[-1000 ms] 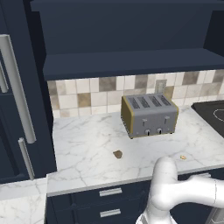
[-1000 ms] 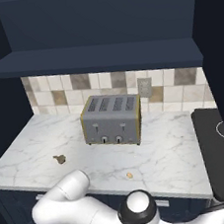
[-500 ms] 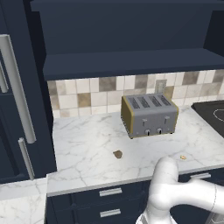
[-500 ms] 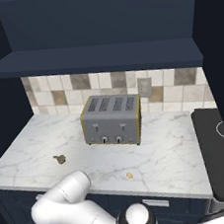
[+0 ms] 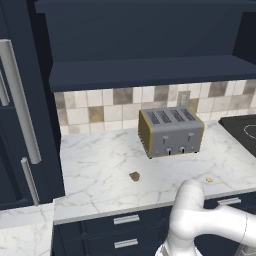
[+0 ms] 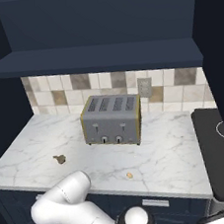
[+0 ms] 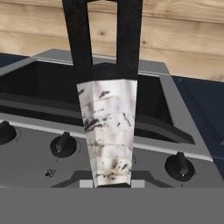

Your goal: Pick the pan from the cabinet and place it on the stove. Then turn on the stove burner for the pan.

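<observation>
Hand view: gripper (image 7: 113,181) clenched, jaws drawn close at bottom centre. A dark forked bar runs from there to the top edge, with a marble-patterned wedge over its lower half. It reads as the long handle of the pan (image 7: 127,39), gripped near its end. Pan bowl not made out.

Behind the handle sits the stove (image 7: 43,83), its black glass oven door in a grey frame. The grey front panel fills the lower frame. Knobs on the panel: one left of the wedge (image 7: 63,144), one at the right (image 7: 179,165), one cut by the left edge (image 7: 4,131). Wood floor (image 7: 175,39) lies across the top of the frame.

Left base view: cabinet (image 5: 150,72) spans the upper frame, its navy shelf bare. A long silver bar handle (image 5: 20,100) stands at far left. The toaster (image 5: 171,131) sits right of centre on the marble counter (image 5: 100,165), against the tiled wall. A stove corner (image 5: 245,132) shows at the right edge, well apart from the toaster. A brown scrap (image 5: 134,176) lies at centre and a tan crumb (image 5: 209,179) nearer the front edge. White arm (image 5: 195,215) at lower right, bending toward the right edge.

Right base view: cabinet shelf (image 6: 92,56) at top, toaster (image 6: 112,120) at centre, stove (image 6: 215,146) at right with white rings. Arm (image 6: 66,209) at lower left.
</observation>
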Controlling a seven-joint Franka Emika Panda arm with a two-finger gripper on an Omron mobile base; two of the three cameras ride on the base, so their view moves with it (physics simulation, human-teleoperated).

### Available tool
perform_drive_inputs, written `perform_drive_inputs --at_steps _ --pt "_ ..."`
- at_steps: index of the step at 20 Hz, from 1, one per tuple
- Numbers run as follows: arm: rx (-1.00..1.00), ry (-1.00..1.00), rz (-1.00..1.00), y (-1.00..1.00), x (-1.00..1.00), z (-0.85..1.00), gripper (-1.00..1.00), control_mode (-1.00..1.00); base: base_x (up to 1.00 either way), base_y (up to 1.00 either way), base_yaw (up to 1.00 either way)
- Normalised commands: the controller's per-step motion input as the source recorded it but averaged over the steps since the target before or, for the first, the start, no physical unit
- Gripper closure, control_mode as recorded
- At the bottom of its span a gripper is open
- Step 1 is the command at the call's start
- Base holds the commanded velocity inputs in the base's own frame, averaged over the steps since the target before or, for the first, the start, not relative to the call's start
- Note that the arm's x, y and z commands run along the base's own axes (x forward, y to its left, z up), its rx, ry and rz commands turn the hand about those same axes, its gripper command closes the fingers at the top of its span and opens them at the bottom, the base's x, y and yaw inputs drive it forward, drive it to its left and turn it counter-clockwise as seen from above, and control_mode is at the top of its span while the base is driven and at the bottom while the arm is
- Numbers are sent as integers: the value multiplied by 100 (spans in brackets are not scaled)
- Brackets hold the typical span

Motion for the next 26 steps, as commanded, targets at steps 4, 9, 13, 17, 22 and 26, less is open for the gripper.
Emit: perform_drive_inputs --at_steps 4,9,13,17,22,26 --pt "0 0 0 -1 5 0 100 -100 0 0 0" --pt "0 1 0 0 9 0 100 -100 0 0 0" --pt "0 0 0 0 9 0 100 -100 0 0 0" --pt "0 0 0 0 9 0 100 -100 0 0 0" --pt "0 0 0 0 13 0 100 -100 0 0 0" --pt "0 0 0 0 13 0 100 -100 0 0 0"
